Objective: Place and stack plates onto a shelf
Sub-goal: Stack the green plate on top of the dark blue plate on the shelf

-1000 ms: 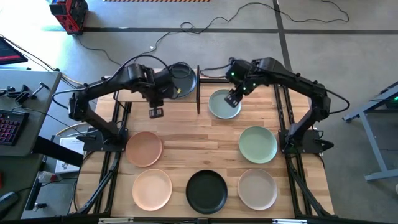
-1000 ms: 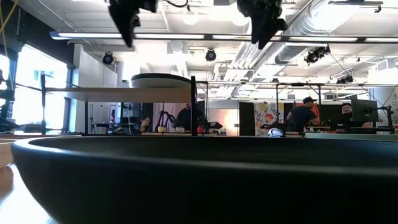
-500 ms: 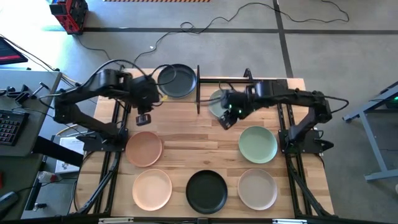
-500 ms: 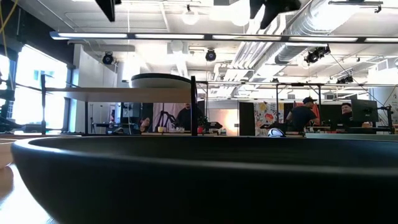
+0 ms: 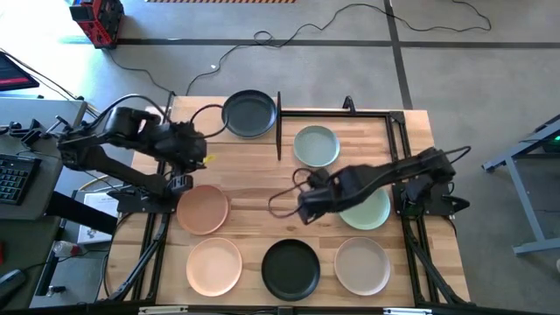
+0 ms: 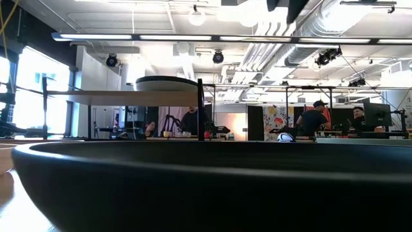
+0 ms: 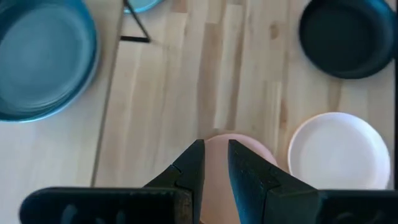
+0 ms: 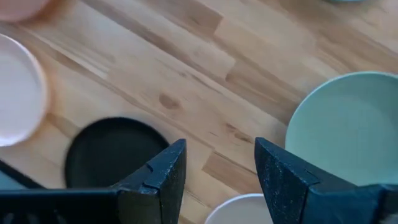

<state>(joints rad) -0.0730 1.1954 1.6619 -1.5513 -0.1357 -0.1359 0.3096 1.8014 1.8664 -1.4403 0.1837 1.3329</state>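
Reaching for the next plate

My right gripper (image 5: 304,210), jaws spread, nears the black plate (image 5: 369,206): stiff, probably slick and breakable, so pinch its rim.

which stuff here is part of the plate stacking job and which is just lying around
Part of the job:
- dark blue-grey round plate on the light-wood shelf
- pale blue-grey plate
- pale green plate
- terracotta-pink plate
- peach plate
- black plate
- beige plate

Lying about:
- red machine on the floor
- black cable
- keyboard on the side desk
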